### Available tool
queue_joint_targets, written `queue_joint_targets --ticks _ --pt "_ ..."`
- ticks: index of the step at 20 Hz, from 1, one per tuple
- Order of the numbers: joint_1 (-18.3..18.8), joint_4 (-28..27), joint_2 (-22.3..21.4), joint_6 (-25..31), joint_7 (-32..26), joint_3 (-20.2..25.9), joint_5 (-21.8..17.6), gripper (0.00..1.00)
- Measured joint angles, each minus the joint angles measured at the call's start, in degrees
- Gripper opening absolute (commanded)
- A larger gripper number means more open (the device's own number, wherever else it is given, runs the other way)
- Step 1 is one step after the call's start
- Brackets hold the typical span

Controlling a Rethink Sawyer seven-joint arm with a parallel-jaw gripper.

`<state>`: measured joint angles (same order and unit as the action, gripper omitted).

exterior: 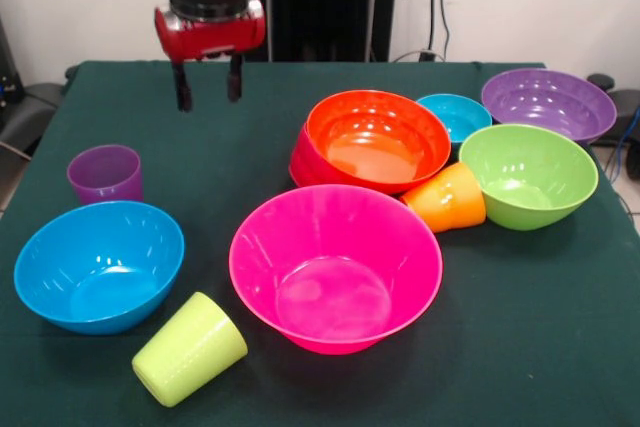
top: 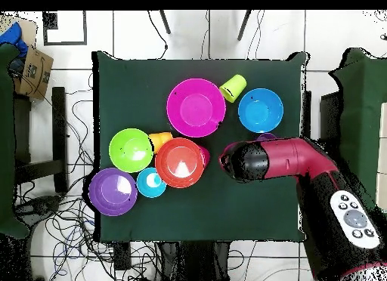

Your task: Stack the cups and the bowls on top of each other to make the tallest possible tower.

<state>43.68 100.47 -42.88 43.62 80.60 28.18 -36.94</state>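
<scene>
End effector point(exterior: 208, 85) hung empty, fingers fully apart, above bare counter point(exterior: 250, 137); purple cup point(exterior: 105, 174) below-left, orange bowl point(exterior: 378, 139) right, likely between picks.

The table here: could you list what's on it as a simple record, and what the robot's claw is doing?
gripper: open, empty, above the table
purple cup: upright
green cup: on its side
orange cup: tipped over, between orange and green bowls
big bowls: pink, blue, green, purple
orange bowl: sitting on a red cup
small blue bowl
</scene>
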Motion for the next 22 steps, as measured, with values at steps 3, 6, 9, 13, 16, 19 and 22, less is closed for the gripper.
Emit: queue_joint_targets --ticks 3,6,9,13,16,19,22 --pt "-0.27 0.87 -3.96 1.90 0.00 -0.38 2.15 1.00" --pt "-0.54 1.12 -5.51 3.15 0.00 -0.49 3.16 1.00" --pt "-1.39 1.69 -8.51 5.08 0.00 -0.77 5.66 1.00" --pt "-2.77 1.84 -10.54 6.11 0.01 -1.16 7.86 1.00" --pt "-4.05 1.84 -11.31 6.93 0.01 -1.59 9.13 1.00" --pt "-5.91 1.85 -11.75 7.40 0.08 -2.34 10.39 1.00" --pt "-7.11 1.85 -11.71 7.40 0.38 -2.86 11.04 1.00"
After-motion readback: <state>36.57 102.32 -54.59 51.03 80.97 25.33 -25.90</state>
